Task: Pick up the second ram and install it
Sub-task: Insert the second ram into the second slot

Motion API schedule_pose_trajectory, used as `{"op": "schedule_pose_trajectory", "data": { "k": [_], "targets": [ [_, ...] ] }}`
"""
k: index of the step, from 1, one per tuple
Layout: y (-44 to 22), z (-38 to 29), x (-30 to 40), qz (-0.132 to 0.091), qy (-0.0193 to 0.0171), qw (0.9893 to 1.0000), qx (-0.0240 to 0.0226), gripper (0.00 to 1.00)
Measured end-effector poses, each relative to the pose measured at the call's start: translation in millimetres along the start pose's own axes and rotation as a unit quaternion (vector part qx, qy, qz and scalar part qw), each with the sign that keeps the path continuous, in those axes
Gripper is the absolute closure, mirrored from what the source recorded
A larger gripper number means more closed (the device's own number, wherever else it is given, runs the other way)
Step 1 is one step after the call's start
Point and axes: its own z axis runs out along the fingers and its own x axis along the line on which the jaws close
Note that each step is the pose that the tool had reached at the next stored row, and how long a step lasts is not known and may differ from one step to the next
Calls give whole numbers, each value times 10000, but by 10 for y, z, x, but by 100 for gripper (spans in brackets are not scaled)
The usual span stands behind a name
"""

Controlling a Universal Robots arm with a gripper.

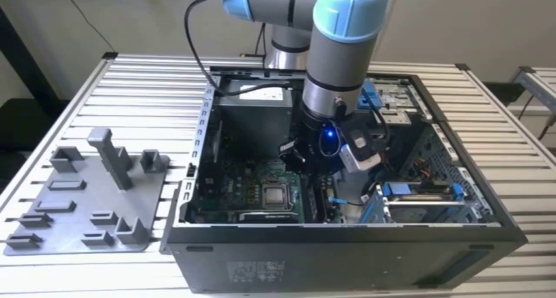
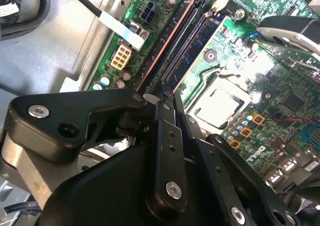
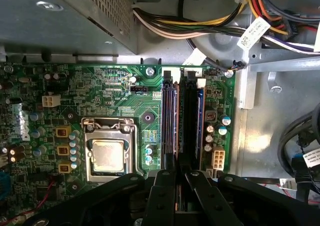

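Slatted white metal tabletop (image 1: 130,103) carries an open black computer case (image 1: 347,246) and, toward the exterior view's left, a grey plastic tray (image 1: 78,213) with upright blocks. From that view the grey and blue robot arm (image 1: 339,51) reaches down into the case, its wrist lit by a small blue light, and the gripper (image 1: 314,181) sits low over the green motherboard (image 1: 226,194), beside the square processor socket (image 1: 276,195). In the second wrist view the black gripper (image 2: 167,93) points at the near end of the long black memory sockets (image 2: 192,33); its fingers (image 2: 165,136) are drawn close together around a thin dark edge that may be the second ram (image 2: 170,96), though I cannot tell for sure whether they clamp it. A white connector (image 2: 121,57) and a flat pale cable (image 2: 117,28) lie near the board's edge. In the first wrist view the gripper (image 3: 177,167) stands right over the memory sockets (image 3: 182,116), in line with them, with the processor socket (image 3: 107,153) to one side and a bundle of coloured wires (image 3: 210,25) running along the case wall beyond the board. A narrow dark strip between the fingertips (image 3: 169,161) meets the middle socket, so the second ram (image 3: 178,162) appears to be at the slot, partly hidden by the fingers.
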Motion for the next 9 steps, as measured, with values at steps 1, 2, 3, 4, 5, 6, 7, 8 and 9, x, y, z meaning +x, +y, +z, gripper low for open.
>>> {"op": "schedule_pose_trajectory", "data": {
  "k": [1, 2, 3, 4, 5, 6, 7, 8, 9],
  "targets": [
    [0, 0, 0, 0, 0, 10000, 0, 86],
    [0, 0, 0, 0, 0, 10000, 0, 86],
    [0, 1, 0, 0, 0, 10000, 0, 86],
    [0, 1, 0, 0, 0, 10000, 0, 86],
    [0, 2, 0, 0, 0, 10000, 0, 86],
    [1, 5, 0, 0, -1, 10000, -1, 86],
    [1, 6, 4, 1, -1, 10000, -1, 86],
    [0, 6, 8, 2, -1, 10000, 0, 86],
    [0, 7, 12, 6, -2, 10000, 0, 86]
  ]
}}
